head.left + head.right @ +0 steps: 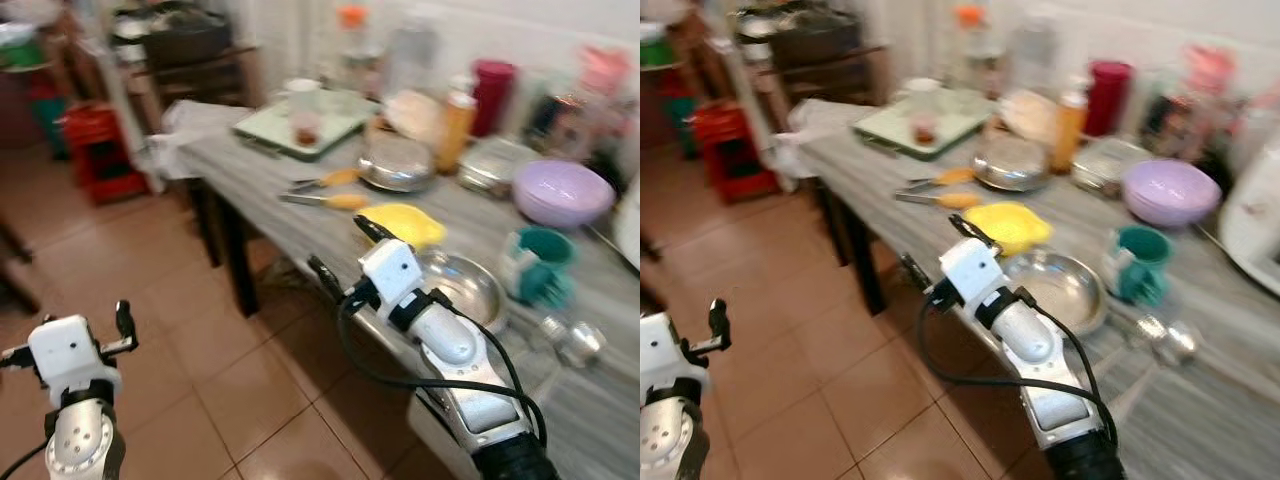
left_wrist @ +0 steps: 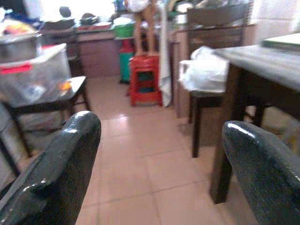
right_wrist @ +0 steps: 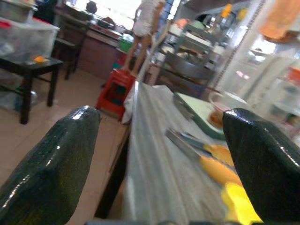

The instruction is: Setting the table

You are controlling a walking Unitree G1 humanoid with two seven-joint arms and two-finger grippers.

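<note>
Hovering gripper: right gripper, fingers being held apart at frame centre, over table edge.
Steel bowl: lying just right of those fingers.
Left gripper: lower left, fingers being kept spread over floor.

A shiny metal bowl is gleaming on the streaked grey surface, beside a glossy purple plastic bowl, above smooth, reddish floor tiles.

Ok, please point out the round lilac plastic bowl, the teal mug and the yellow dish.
Round lilac plastic bowl (image 1: 562, 192), left eye view, inside.
Teal mug (image 1: 541, 264), left eye view, side wall.
Yellow dish (image 1: 1008, 224), right eye view, centre.
</note>
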